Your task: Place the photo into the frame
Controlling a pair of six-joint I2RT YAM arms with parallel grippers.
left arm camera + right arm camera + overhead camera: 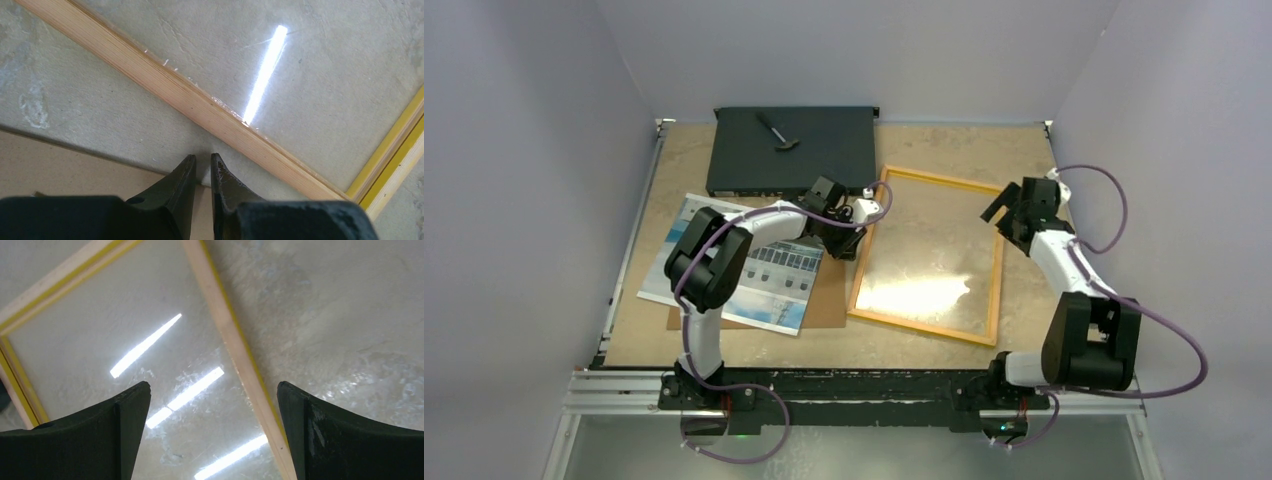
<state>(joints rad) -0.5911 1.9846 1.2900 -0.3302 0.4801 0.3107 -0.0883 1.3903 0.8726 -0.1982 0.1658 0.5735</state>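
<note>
The frame [924,328], yellow-orange with a clear pane, lies flat right of centre. The photo [769,285] lies face up to its left on a brown backing board [826,300], partly under my left arm. My left gripper [849,245] is shut and empty, low over the table between the board's corner [75,167] and the frame's left rail [200,105]; its tips [202,157] show a thin gap. My right gripper [1007,220] is open and empty, hovering with the frame's right rail [225,335] between its fingers [132,400].
A flat black box [824,160] stands at the back of the table with a small dark tool [777,132] on it. Grey walls close in the left, back and right sides. The arm bases sit on a metal rail at the near edge.
</note>
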